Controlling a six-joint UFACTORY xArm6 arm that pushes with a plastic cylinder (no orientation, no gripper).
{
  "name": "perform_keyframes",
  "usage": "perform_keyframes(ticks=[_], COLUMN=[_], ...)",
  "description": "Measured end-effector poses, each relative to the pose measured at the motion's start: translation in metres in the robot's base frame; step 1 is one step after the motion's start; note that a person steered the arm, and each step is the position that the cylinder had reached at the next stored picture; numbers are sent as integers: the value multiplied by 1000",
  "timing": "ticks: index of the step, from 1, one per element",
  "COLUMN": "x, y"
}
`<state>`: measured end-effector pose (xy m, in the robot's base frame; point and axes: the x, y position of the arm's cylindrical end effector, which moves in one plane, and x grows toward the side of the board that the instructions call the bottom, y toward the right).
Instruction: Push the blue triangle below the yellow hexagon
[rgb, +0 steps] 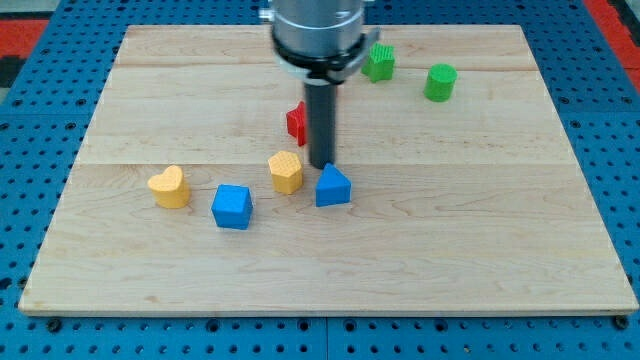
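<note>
Counter of pale wood fills most of the view, lying on a blue pegboard. Our arm comes down from twelve o'clock as a grey metal housing, and the dark rod drops straight from it. We carry no end effector, so nothing opens or closes; the rod ends in my tip, which sits near the counter's centre.

Blocks next, roughly by bulk. The blue cube lies at about eight o'clock from my tip, well apart from it. The blue triangle sits just below my tip, at about five o'clock, so close that we cannot tell whether they touch. The yellow hexagon stands just beside my tip at about nine o'clock, and the blue triangle is at its three to four o'clock, near it but with a gap. The yellow heart rests at nine o'clock from the hexagon, well apart. A green cylinder and a green star-like block stand near each other toward one o'clock on the counter. A red block shows partly behind the rod; its shape we cannot make out.
</note>
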<state>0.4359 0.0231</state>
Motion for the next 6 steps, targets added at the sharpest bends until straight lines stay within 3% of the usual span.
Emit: perform_keyframes(ticks=[1,3,4,5,6], x=[-18,32,64,63,54], y=[50,-27,-34,-16,-37])
